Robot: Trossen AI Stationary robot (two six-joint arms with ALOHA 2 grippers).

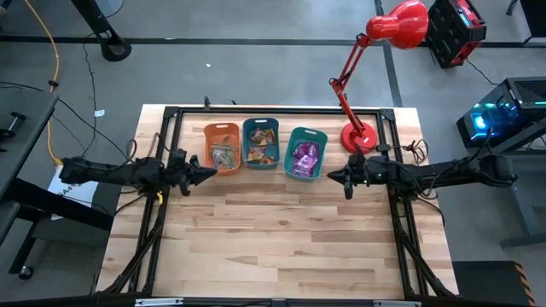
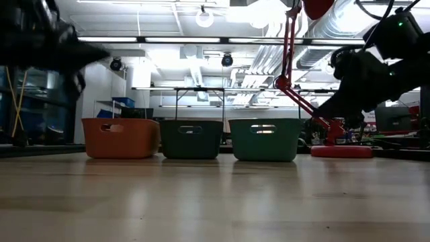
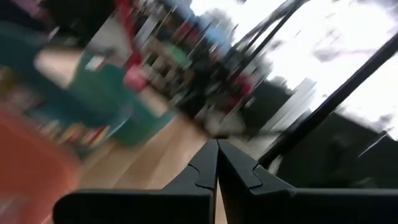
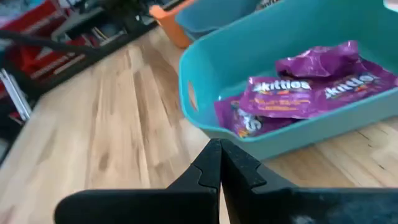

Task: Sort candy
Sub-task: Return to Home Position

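Three bins stand in a row at the table's far middle: orange (image 1: 222, 147), blue (image 1: 261, 142) and teal (image 1: 305, 153). The candy lies inside them. Purple packets (image 4: 298, 93) are in the teal bin, orange-yellow pieces (image 1: 262, 139) in the blue one, and thin silvery-grey sticks (image 1: 224, 156) in the orange one. My left gripper (image 1: 212, 173) hovers shut just near-left of the orange bin, holding nothing. My right gripper (image 1: 331, 177) hovers shut just near-right of the teal bin (image 4: 205, 74), its fingertips (image 4: 219, 155) empty and pointing at the bin's near corner.
A red desk lamp (image 1: 358, 136) stands on its base at the far right, beside the teal bin. A black frame rail (image 1: 281, 109) runs along the table's far edge, and others run down both sides. Bare wood (image 1: 281, 239) stretches across the near half.
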